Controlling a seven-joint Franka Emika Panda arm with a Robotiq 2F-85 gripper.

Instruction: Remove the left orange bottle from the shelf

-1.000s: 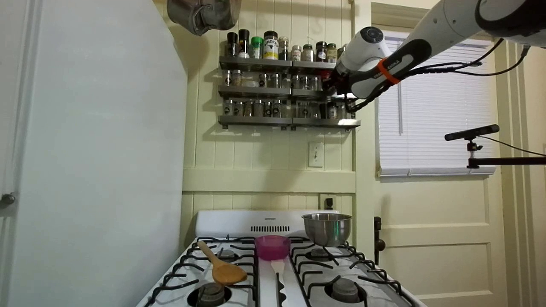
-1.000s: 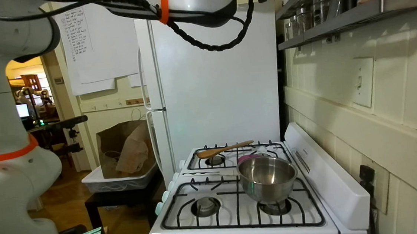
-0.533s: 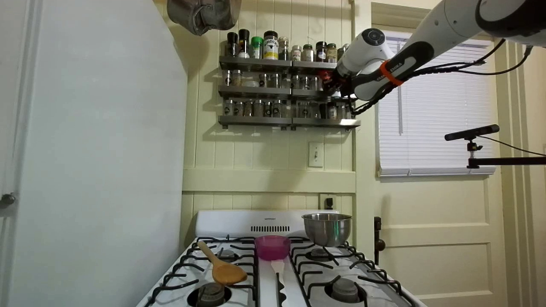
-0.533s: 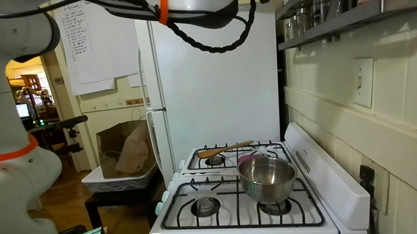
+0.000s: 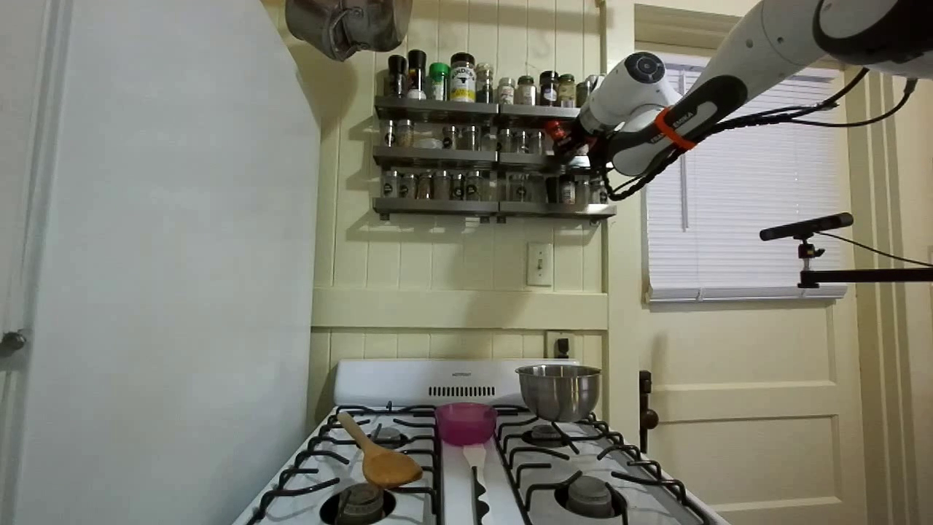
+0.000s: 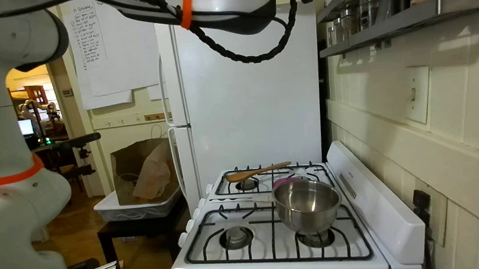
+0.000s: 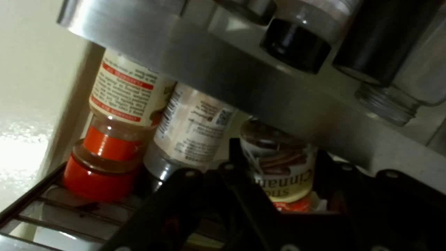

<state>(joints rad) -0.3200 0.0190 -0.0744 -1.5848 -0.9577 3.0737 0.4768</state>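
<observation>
Jar point(image 7: 283, 170), round, with cinnamon label and red-orange cap, pinched inside black two-fingered tool point(image 7: 278, 160); grey metal shelf point(image 7: 216, 66) just beyond tool.

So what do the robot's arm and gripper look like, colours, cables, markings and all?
The arm is white with black panels, orange bands, pale lettering that includes EMIKA, and a black braided-looking cable. The gripper is black, with jointed links and round bolt heads.
</observation>
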